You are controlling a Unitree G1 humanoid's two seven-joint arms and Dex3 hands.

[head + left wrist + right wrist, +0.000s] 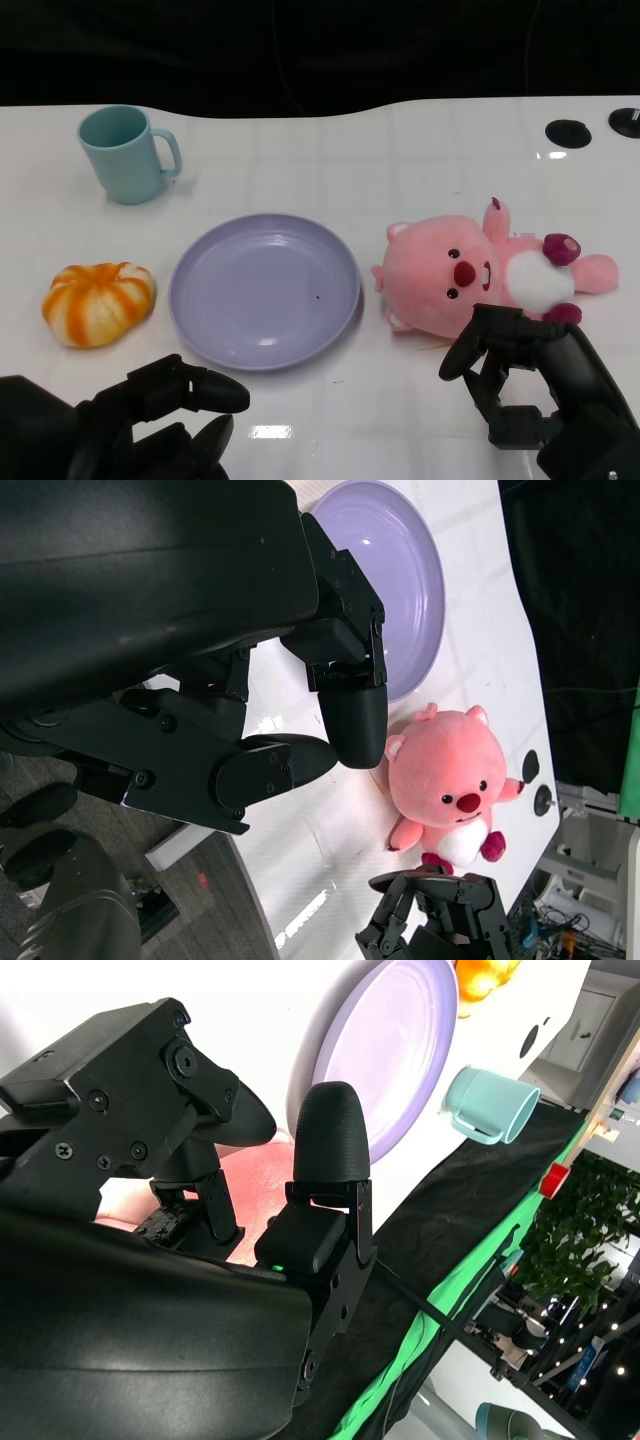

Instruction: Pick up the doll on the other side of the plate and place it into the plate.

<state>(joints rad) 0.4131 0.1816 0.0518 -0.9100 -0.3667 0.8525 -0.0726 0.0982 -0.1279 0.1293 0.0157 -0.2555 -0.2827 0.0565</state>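
Observation:
A pink plush doll (470,270) with a white belly lies on its back on the white table, just right of the lavender plate (265,290). My right hand (535,385) hovers at the doll's near side, fingers apart and curved over its lower edge, holding nothing. In the left wrist view the doll (450,800) lies beyond my left hand (300,720), with the plate (400,580) off to one side and the right hand (430,920) near the doll's feet. My left hand (150,415) rests low at the near left, fingers loosely spread, empty. In the right wrist view the doll (250,1195) shows only as pink between the fingers.
A teal mug (128,153) stands at the far left. An orange-and-white striped pumpkin toy (98,302) lies left of the plate. Two black round holes (568,132) sit in the table's far right corner. The table's far edge meets a black backdrop.

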